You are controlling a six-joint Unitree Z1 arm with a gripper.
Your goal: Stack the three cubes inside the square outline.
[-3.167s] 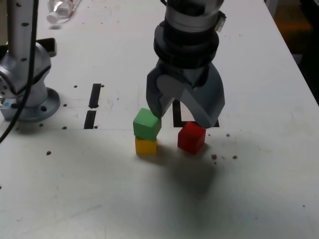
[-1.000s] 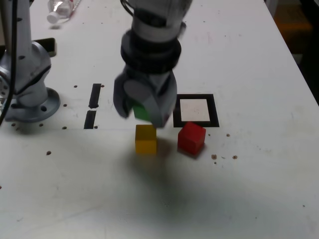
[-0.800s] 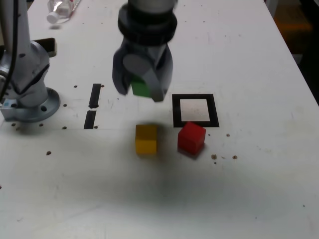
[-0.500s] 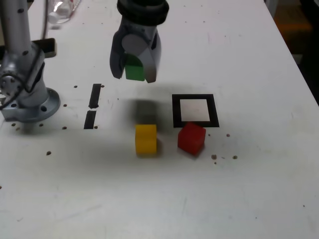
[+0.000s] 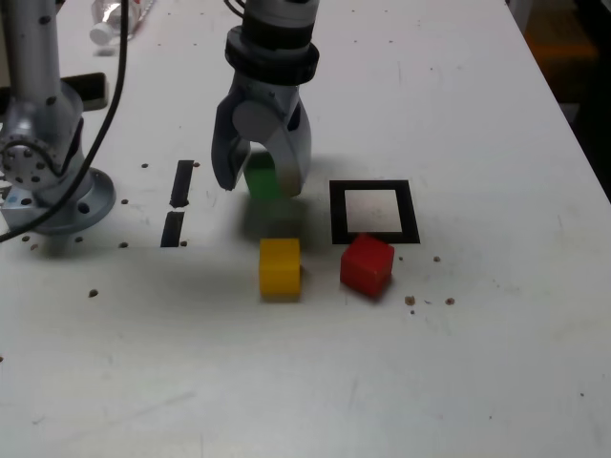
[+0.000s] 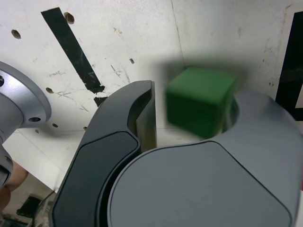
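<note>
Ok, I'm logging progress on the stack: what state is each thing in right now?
Pincer: jaws parted around the green cube.
Green cube: between the jaws, blurred in the wrist view, outside the square outline; whether gripped, unclear.
Yellow cube: on the table, alone, outside the outline.
Red cube: on the table, outside the outline.
Square outline: nothing in it.

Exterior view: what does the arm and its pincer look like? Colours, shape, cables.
The pincer has two broad, curved grey shells tapering downward. In the wrist view one shell is lighter grey and the other darker, with a flat inner face. Above sits a black ribbed collar under a pale grey wrist segment. The silver base column stands on a round bolted flange, with black cables draped past it.
</note>
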